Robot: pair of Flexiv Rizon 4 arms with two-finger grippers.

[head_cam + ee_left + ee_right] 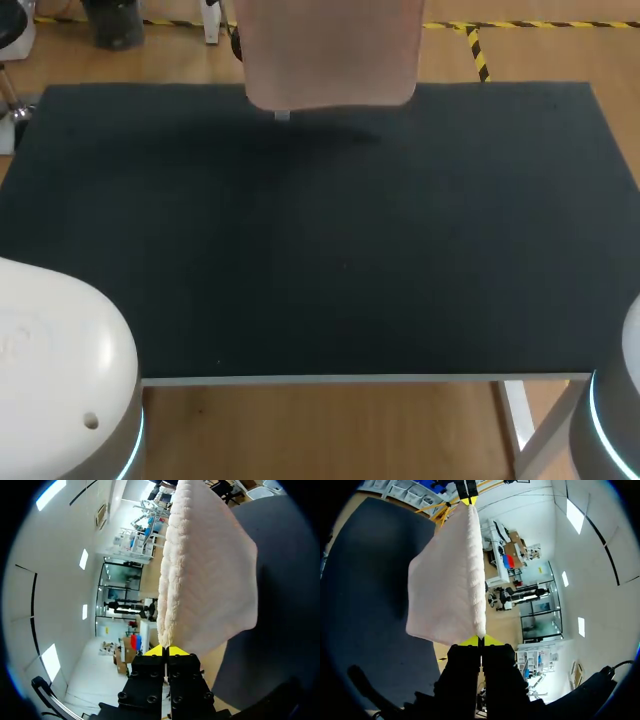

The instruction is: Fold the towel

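Pale pink towel (330, 50) hangs as a flat sheet over the far edge of the dark surface (320, 250), its top edge out of the head view; a soft shadow lies on the surface just below its lower edge. That edge does not touch the surface. Left gripper (165, 650): jaws pressed together, pinching one upper corner of the towel between the yellow tips. Right gripper (480, 641): jaws likewise pinching the opposite upper corner. The top edge runs taut from one gripper to the other. The left arm (60, 370) and right arm (610, 410) show at the near corners.
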